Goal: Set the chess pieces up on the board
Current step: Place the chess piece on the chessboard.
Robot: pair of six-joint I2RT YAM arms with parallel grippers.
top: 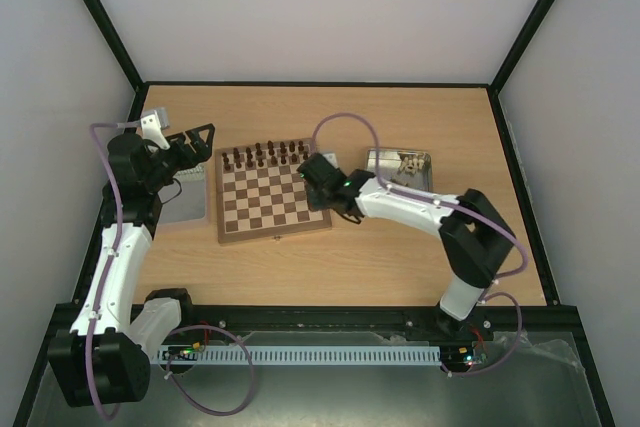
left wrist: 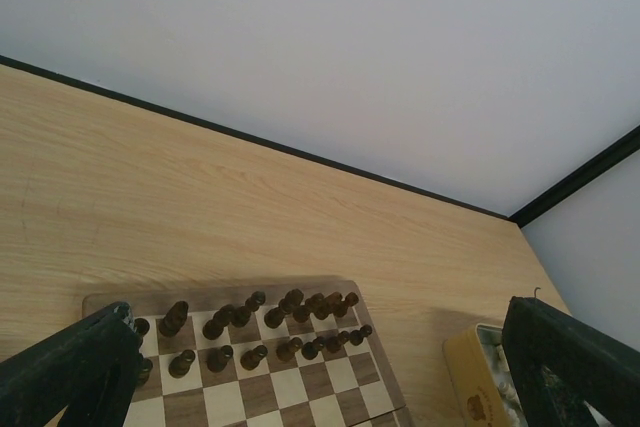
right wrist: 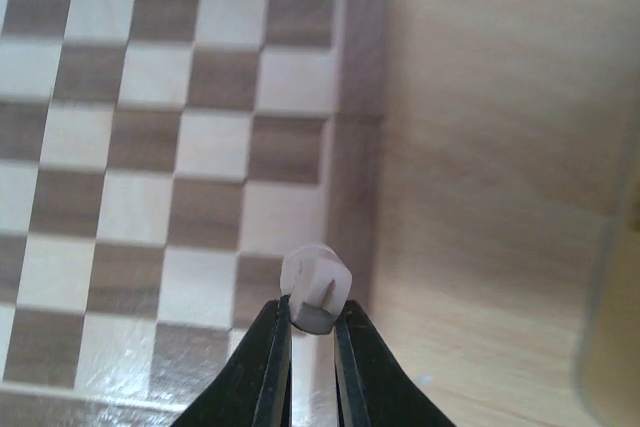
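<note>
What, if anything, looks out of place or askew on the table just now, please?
Only the board: it sits slightly rotated against the table edges. The dark pieces stand upright in their rows; nothing looks spilled.

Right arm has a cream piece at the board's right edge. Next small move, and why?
Probably lower the right gripper leftward onto a near-row square: its fingers pinch the cream piece by the board's right border, near rows look bare, dark pieces fill the far side.
</note>
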